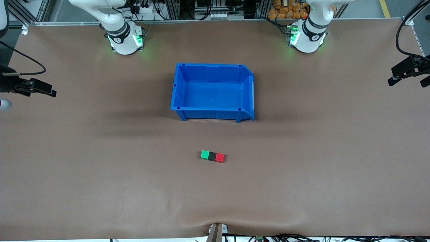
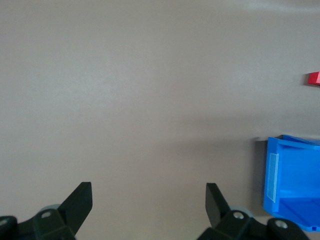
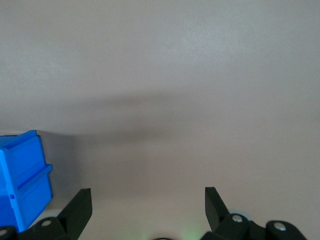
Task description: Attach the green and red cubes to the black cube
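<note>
Green cube (image 1: 205, 154), black cube (image 1: 212, 156) and red cube (image 1: 219, 157) touch in a row on the desk (image 1: 100, 168), well apart from both claws. Left claw (image 2: 149, 202) and right claw (image 3: 148, 201) hang spread apart over bare desk beside the blue bin (image 1: 213, 91).

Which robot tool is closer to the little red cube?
Right, probably. The left tool hangs open over bare table beside the blue bin, with the red cube in its view. The right tool is open beside the bin too, but hangs lower, though it sees no cubes.

Table (image 1: 100, 174): brown matte sheet.
Blue bin (image 1: 212, 116): centre, toward 12 o'clock.
Green cube (image 1: 205, 154), black cube (image 1: 212, 156), red cube (image 1: 219, 157): touching row, 6 o'clock of bin.
</note>
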Robot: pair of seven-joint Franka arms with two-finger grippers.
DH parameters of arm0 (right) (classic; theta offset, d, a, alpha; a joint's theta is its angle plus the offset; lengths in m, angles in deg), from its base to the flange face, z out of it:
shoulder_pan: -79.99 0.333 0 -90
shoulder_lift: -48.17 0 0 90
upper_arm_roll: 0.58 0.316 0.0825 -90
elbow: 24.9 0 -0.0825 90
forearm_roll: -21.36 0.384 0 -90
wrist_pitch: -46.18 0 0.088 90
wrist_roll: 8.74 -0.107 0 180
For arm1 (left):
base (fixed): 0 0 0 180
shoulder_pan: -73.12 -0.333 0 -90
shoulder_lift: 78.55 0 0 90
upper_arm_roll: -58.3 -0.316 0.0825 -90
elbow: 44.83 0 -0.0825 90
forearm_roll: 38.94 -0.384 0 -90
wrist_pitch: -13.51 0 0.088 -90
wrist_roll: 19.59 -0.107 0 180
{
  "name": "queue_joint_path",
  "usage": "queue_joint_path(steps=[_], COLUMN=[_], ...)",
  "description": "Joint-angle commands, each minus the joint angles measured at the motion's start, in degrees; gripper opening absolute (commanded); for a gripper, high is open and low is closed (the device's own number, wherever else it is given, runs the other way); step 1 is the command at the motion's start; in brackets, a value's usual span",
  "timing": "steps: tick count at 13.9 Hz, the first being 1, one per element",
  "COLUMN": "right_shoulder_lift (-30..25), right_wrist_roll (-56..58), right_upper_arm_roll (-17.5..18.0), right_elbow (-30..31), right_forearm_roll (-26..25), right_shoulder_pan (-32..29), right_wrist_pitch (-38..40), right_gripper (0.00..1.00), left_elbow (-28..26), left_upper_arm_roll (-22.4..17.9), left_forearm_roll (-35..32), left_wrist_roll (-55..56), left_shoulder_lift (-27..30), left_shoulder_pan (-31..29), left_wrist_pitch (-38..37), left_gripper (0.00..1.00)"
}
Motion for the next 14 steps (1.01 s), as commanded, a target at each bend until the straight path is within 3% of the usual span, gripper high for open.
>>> queue_joint_path(steps=[1,14], right_shoulder_lift=[-2.11,-2.55], right_wrist_roll=[-0.82,-0.82], right_upper_arm_roll=[0.47,0.03], right_elbow=[0.34,-2.91], right_forearm_roll=[-0.94,-0.85], right_shoulder_pan=[-0.63,-0.72], right_wrist_pitch=[0.96,0.52], right_gripper=[1.00,1.00], left_elbow=[0.90,1.07], left_upper_arm_roll=[0.47,0.65], left_forearm_roll=[-0.85,-0.93], left_wrist_roll=[1.79,2.24], left_shoulder_lift=[-0.33,-0.33], left_shoulder_pan=[-0.17,-0.08], left_wrist_pitch=[-1.15,-3.96], left_gripper=[1.00,1.00])
